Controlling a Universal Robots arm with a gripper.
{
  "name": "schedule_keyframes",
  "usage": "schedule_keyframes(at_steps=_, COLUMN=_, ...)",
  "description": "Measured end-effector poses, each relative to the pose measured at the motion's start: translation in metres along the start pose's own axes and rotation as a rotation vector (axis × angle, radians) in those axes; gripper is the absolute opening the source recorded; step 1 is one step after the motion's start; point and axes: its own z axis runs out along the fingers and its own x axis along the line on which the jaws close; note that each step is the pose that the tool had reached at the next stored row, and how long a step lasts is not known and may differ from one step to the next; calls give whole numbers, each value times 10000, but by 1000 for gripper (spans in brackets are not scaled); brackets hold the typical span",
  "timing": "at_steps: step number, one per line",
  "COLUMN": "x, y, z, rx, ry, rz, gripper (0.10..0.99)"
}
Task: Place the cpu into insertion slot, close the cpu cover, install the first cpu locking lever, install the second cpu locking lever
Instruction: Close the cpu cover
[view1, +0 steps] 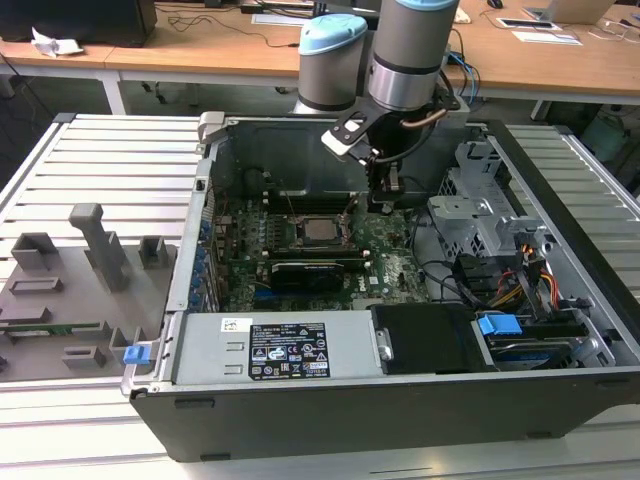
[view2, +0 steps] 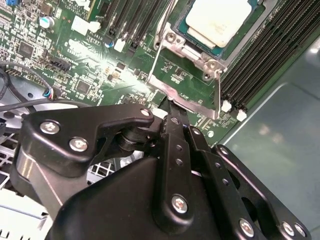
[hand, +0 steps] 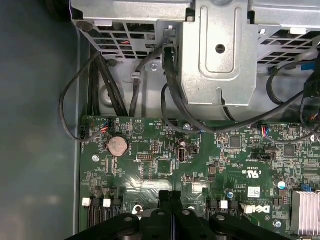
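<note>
Slatted metal table (view1: 100, 160), wooden desks behind; open computer case (view1: 300, 420) on top.

Exterior view: gripper (view1: 385, 200) down inside the case, near the cpu (view1: 322, 229), on the exterior view's right of it.

Second wrist view: cpu seated in the insertion slot (view2: 193, 52), pale top up. Pincer fingers pressed together, empty, tip near the slot's metal rim.

First wrist view: closed fingers over the green motherboard (hand: 200, 165); drive cage (hand: 220, 65) and black cables (hand: 95, 85) beyond.

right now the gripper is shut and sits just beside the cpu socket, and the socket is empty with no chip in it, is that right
Not quite: the socket is not empty. The second wrist view shows the cpu already lying in it, pale metal top facing up. The rest holds: the gripper is shut and sits just beside the socket.
</note>
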Motion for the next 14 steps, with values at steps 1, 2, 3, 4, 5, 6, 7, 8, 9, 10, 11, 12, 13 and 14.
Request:
schedule_keyframes(at_steps=1, x=0, y=-6, z=0, rx=0, ry=0, rz=-1, gripper=106)
schedule_keyframes(at_steps=2, x=0, y=-14, z=0, rx=1, ry=0, rz=0, gripper=106)
schedule_keyframes(at_steps=3, x=0, y=-19, z=0, rx=0, ry=0, rz=-1, gripper=106)
schedule_keyframes(at_steps=4, x=1, y=-27, z=0, rx=0, ry=0, rz=0, gripper=106)
schedule_keyframes(at_steps=5, x=1, y=-33, z=0, rx=0, ry=1, rz=0, gripper=106)
schedule_keyframes(at_steps=6, x=1, y=-43, z=0, rx=0, ry=0, rz=0, gripper=106)
schedule_keyframes(at_steps=7, x=1, y=-53, z=0, rx=0, ry=0, rz=0, gripper=106)
schedule_keyframes(at_steps=8, x=1, y=-59, z=0, rx=0, ry=0, rz=0, gripper=106)
schedule_keyframes(at_steps=9, x=2, y=-68, z=0, rx=1, ry=0, rz=0, gripper=106)
schedule_keyframes(at_steps=10, x=2, y=-76, z=0, rx=0, ry=0, rz=0, gripper=106)
schedule_keyframes(at_steps=11, x=2, y=-82, z=0, rx=0, ry=0, rz=0, gripper=106)
schedule_keyframes(at_steps=12, x=2, y=-93, z=0, rx=1, ry=0, rz=0, gripper=106)
schedule_keyframes(at_steps=13, x=3, y=-102, z=0, rx=0, ry=0, rz=-1, gripper=106)
schedule_keyframes(at_steps=14, x=3, y=-110, z=0, rx=0, ry=0, rz=0, gripper=106)
